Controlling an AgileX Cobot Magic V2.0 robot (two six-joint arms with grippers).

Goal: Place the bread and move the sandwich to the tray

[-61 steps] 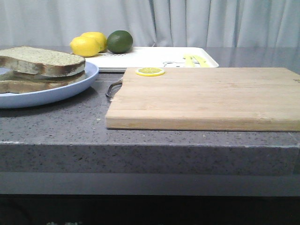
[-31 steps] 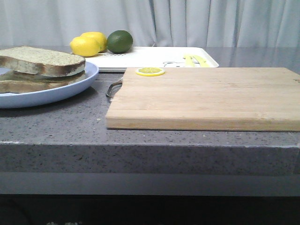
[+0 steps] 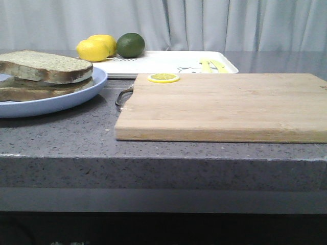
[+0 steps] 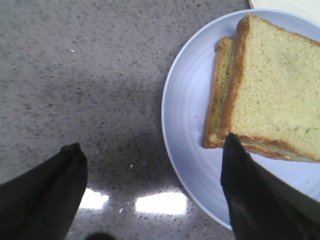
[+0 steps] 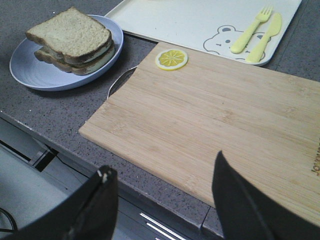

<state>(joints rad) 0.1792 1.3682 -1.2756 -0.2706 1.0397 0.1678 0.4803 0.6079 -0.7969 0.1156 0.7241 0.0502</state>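
Nothing is shifting across the front views: the bread (image 3: 46, 66) is sitting stacked on the sandwich (image 5: 75, 50) on the blue plate (image 4: 187, 145), right beside the tray (image 5: 190, 20). I am keeping both left gripper (image 4: 150, 195) and right gripper (image 5: 160, 200) released, empty; the plate transfer is pending

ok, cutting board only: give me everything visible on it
The cutting board is a large rectangular slab of pale wood with lengthwise grain, lying flat on the grey speckled counter near the counter's front edge. A metal loop handle sticks out of the end facing the blue plate. A lemon slice rests on the far corner at that same end. Dark lettering marks the opposite end, too cropped to read. The white tray lies just behind it. Neither gripper touches it.
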